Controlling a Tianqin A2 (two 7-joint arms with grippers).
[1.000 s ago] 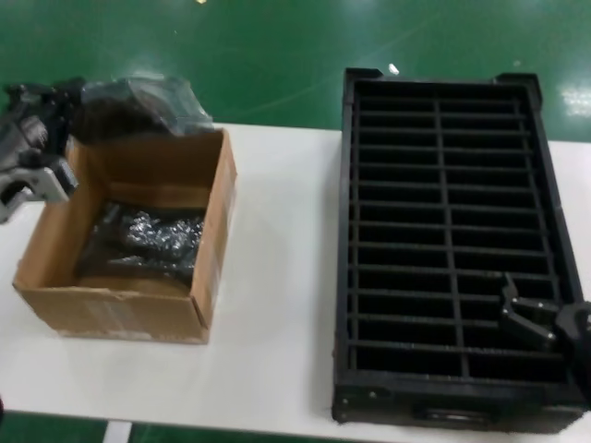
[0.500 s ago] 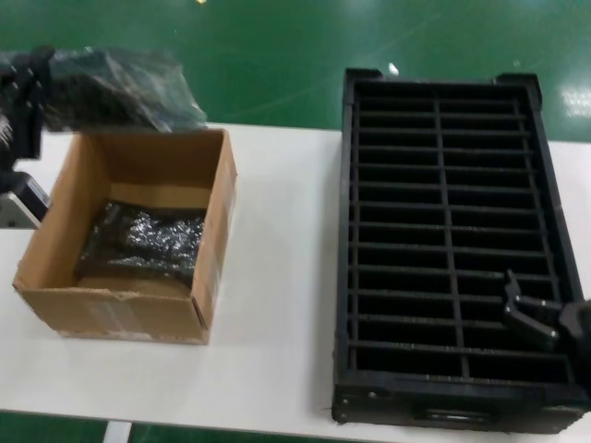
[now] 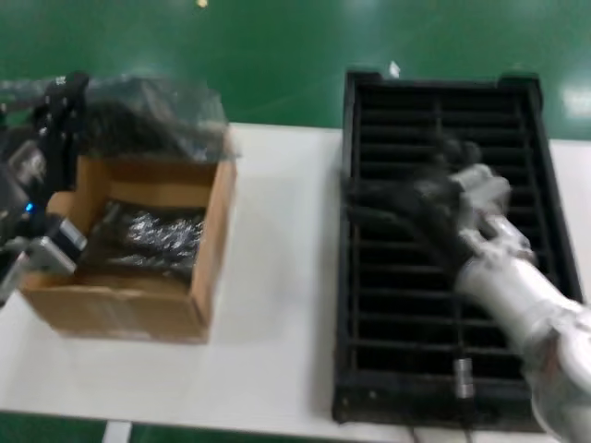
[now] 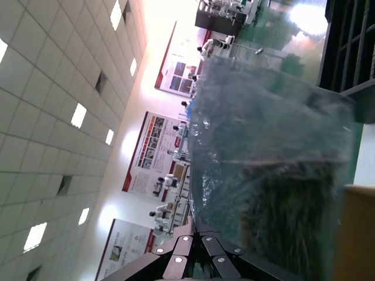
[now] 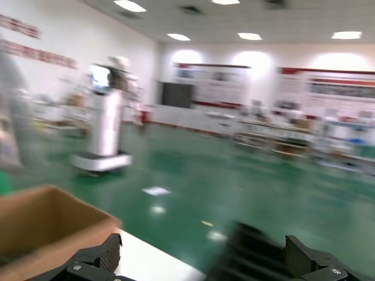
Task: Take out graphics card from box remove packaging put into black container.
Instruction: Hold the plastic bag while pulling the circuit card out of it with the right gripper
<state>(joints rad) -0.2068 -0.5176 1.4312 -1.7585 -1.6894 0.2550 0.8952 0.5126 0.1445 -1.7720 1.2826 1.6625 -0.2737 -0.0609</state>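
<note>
The left gripper (image 3: 57, 103) is up above the far rim of the box (image 3: 138, 249), pinched onto one end of a wrapped graphics card (image 3: 152, 120); the bundle hangs clear of the cardboard, and its long axis runs away from the fingers toward the black container (image 3: 441, 231), roughly level; in the left wrist view the packaging (image 4: 275, 146) fills the space just beyond the closed fingertips, with the dark card showing through the film. Below the left gripper, down inside the box, a second wrapped card (image 3: 148, 238) lies flat on the bottom, not touched by anything.

The right gripper (image 3: 434, 208) is over the middle slots of the container, and its blurred shape points across the bare table (image 3: 277, 277) at the bundle's free end; from the right wrist view its jaws stand wide apart with nothing between them.

So the free end of the bag lies between the two grippers, nearer the left one that holds it and well apart from the right; I'd judge the right arm is the one to take that loose end, reaching toward its own left side and slightly up, so the bag can be pulled off along the bundle's length.
</note>
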